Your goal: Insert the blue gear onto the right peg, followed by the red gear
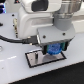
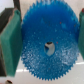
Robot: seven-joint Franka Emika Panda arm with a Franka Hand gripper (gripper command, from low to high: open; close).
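The blue gear point(image 1: 53, 48) is held between the fingers of my gripper point(image 1: 53, 50), just above the grey plate with black border point(image 1: 37, 60). In the wrist view the blue gear point(image 2: 49, 44) fills the frame, its centre hole showing something light and dark through it. The green pads point(image 2: 10, 37) press on the gear's sides. The right peg is hidden under the gear and gripper. The red gear is out of view.
The arm's white body point(image 1: 40, 20) and a black cable point(image 1: 12, 37) fill the upper exterior view. The white table point(image 1: 15, 70) lies around the plate.
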